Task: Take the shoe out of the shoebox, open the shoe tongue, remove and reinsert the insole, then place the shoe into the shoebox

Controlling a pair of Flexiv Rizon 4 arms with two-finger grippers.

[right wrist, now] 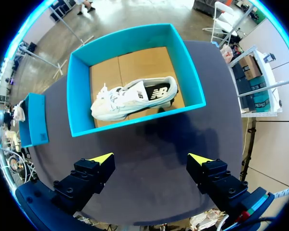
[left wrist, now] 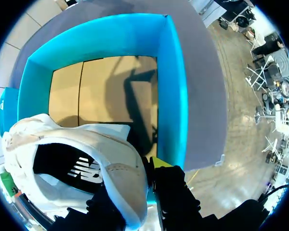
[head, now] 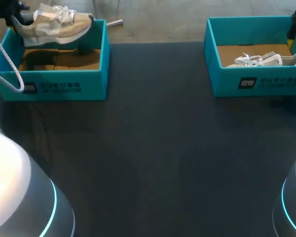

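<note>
Head view: a beige-and-white lace-up sneaker (head: 54,24) hangs above the teal cardboard shoebox (head: 64,85) at the dark table's (head: 153,148) far left corner. A second teal shoebox (head: 259,83) at the far right corner holds a white sneaker (head: 266,60).

Left wrist view: the left gripper (left wrist: 149,175) pinches the beige sneaker's heel collar from both sides.

Right wrist view: the right gripper (right wrist: 151,159), spread wide and empty, hovers near the second shoebox.

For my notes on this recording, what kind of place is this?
Probably a robot test bench: a dark table, two teal shoeboxes, and the left end effector holding a shoe above one.
</note>
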